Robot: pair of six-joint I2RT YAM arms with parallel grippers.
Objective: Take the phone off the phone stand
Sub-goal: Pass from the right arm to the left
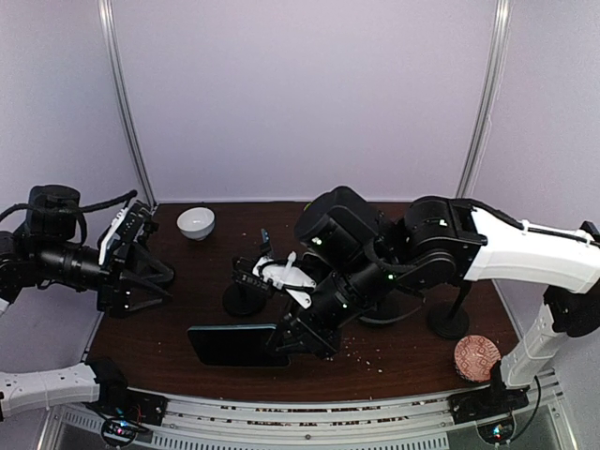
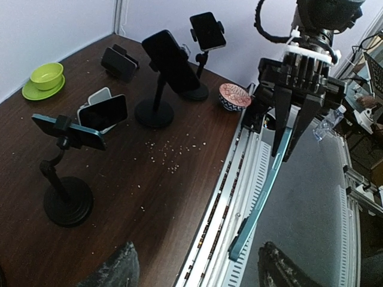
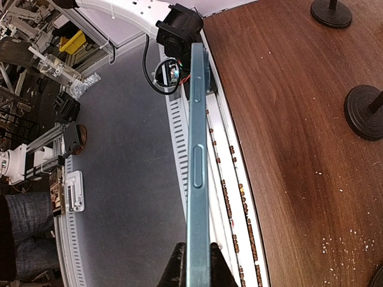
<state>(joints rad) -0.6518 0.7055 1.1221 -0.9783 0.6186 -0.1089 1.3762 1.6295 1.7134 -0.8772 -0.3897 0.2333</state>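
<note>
Teal phone (image 3: 197, 149): clamped by one end in the right claw (image 3: 195, 267), its long body hanging over the desk's (image 3: 287, 119) front edge. It touches no stand, so removal looks done and a hand-over to the left claw comes next.
Grip rationale: the pads press the two broad faces, probably to stop the thin slab from twisting.
Left claw (image 1: 157, 283): fingers apart and empty at the desk's left side, close to the phone's free end.
Phone stands (image 2: 63, 203): several; those in the left wrist view each carry a phone, and which one is this phone's own cannot be told.
Obstacles: aluminium rail (image 2: 236, 179) below the phone; the nearest stand sits beside the right arm — a low swing could clip it.
Clutter: crumbs (image 2: 173, 152), green bowl (image 2: 46, 76), patterned bowl (image 2: 234, 95), white bowl (image 1: 196, 222).
</note>
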